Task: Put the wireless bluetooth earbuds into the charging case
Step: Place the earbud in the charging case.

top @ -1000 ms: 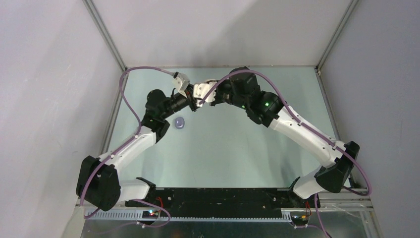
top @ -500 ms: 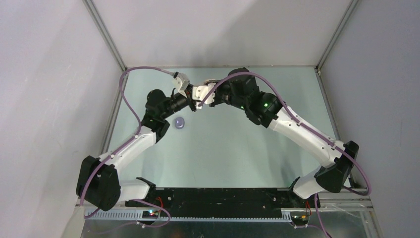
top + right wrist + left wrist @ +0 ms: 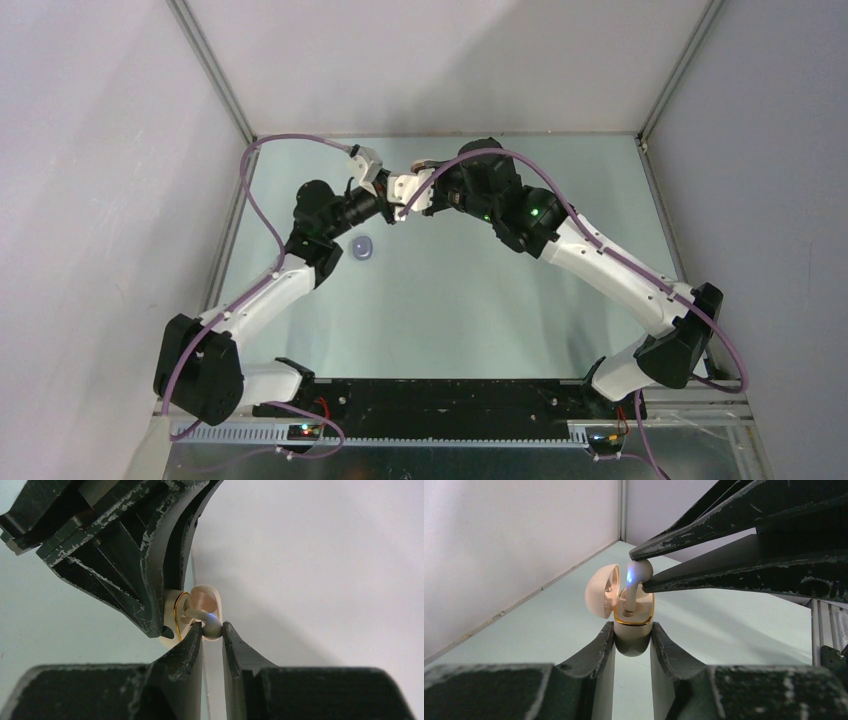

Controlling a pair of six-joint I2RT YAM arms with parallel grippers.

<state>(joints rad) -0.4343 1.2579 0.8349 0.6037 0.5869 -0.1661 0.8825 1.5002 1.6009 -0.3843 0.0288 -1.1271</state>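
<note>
My left gripper (image 3: 632, 632) is shut on a cream charging case (image 3: 634, 641) with a gold rim, its lid (image 3: 602, 590) hinged open to the left. My right gripper (image 3: 212, 630) is shut on the head of a white earbud (image 3: 212, 628) with a blue light lit. The earbud (image 3: 639, 572) is upright, with its stem reaching down into the case opening. The case also shows in the right wrist view (image 3: 171, 611). In the top view both grippers, left (image 3: 388, 208) and right (image 3: 405, 203), meet above the far middle of the table. A small lavender oval piece (image 3: 364, 248) lies on the table.
The grey back wall stands close behind the case. The pale green table (image 3: 450, 290) stretches toward the arm bases. A purple cable (image 3: 262, 215) loops along the left arm.
The right arm has edged slightly toward the left gripper. The left arm and the lavender piece have not moved.
</note>
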